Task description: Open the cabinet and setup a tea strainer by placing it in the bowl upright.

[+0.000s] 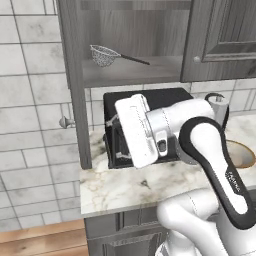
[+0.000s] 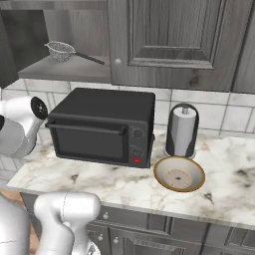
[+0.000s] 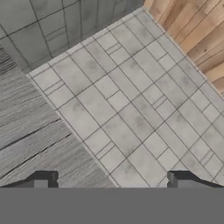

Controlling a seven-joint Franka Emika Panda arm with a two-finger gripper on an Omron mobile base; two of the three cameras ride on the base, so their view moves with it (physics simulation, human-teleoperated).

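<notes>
Cabinet (image 1: 75, 75) stands open; tea strainer (image 1: 104, 55) lies on its shelf (image 1: 130, 72), not yet fetched for the bowl (image 2: 179, 174). Fingers (image 3: 41, 180) apart, empty.

Your marble surface (image 2: 119, 184) carries the toaster oven (image 2: 102, 127), bowl (image 2: 179, 174) and paper-towel holder (image 2: 182, 130); the strainer (image 2: 62, 51) lies on the shelf (image 2: 74, 71).

No readable text anywhere I can see, a small dark marking on my own arm link (image 1: 233, 181) too blurred to make out, toaster oven (image 2: 102, 127) knobs and red light without legible labels, no brands, numbers or signs
</notes>
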